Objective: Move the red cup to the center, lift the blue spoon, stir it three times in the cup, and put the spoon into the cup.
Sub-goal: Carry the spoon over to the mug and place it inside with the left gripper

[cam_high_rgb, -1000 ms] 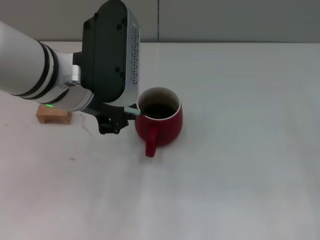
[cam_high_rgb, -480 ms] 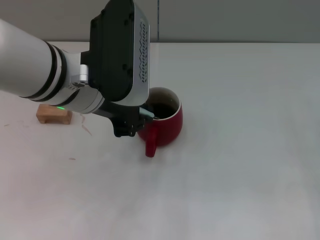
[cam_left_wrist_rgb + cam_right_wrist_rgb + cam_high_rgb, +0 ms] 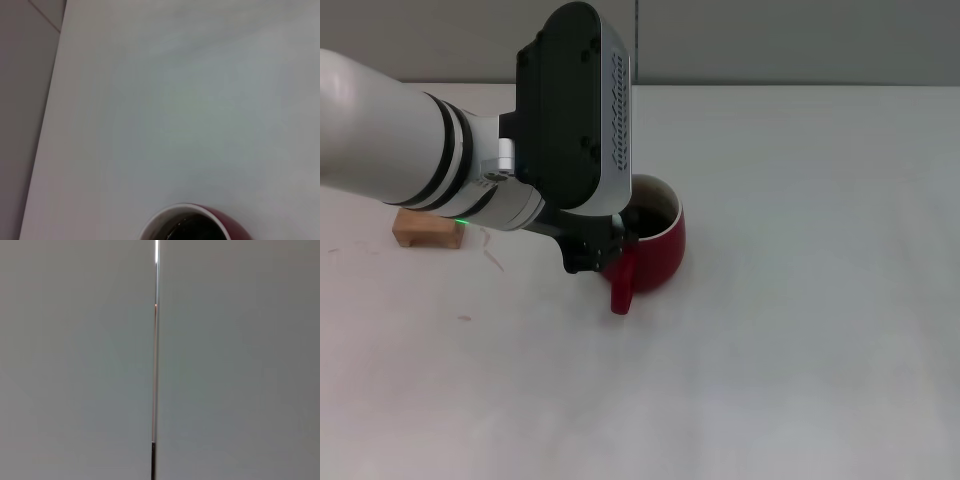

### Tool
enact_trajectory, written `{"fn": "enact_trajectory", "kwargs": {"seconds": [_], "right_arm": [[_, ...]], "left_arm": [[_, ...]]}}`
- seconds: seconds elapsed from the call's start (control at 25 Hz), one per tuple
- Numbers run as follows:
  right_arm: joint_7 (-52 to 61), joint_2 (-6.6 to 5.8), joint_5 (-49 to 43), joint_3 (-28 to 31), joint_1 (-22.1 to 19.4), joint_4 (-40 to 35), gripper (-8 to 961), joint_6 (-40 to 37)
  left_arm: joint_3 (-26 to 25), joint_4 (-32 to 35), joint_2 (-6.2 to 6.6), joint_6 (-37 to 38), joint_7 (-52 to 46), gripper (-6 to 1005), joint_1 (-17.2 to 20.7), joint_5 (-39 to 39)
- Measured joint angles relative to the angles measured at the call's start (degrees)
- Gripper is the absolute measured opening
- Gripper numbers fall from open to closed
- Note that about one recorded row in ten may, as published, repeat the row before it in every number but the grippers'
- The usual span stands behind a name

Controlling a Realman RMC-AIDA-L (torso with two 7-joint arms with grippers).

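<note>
White tabletop (image 3: 800,330) fills most of the head view, with a grey wall (image 3: 780,40) behind its far edge.

Red cup (image 3: 655,250) stands upright near the middle of the table. Handle points toward the robot. Thin white rim and dark interior show on its right half; its left half is covered by the left arm. In the left wrist view only the cup's rim (image 3: 192,222) and a slice of dark interior show at the picture's edge, with bare table beyond.

Left gripper (image 3: 603,245) hangs over the cup's left rim, its dark fingertips touching or just above the edge by the handle. The large black-and-silver wrist housing blocks a small part of the view. A small pale sliver shows at the fingertips next to the rim; cannot tell whether this is the spoon. Spoon otherwise not identifiable in any view. Jaw state: nearly closed, most likely on something between the fingers.

Left arm enters from the left, white sleeve with black bands, a small green light lit on its underside.

Tan wooden block (image 3: 425,230) lies on the table to the left, well apart from the cup, partly under the arm.

Right gripper: not seen. Right wrist view shows only the grey wall with a vertical seam (image 3: 155,360).
</note>
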Motion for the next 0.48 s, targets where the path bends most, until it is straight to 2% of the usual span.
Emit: {"fn": "enact_trajectory", "kwargs": {"seconds": [0.48], "right_arm": [[-0.01, 0.00, 0.00, 0.00, 0.10, -0.02, 647, 0.01]], "left_arm": [[-0.51, 0.41, 0.01, 0.90, -2.03, 154, -0.38, 0.14]]}}
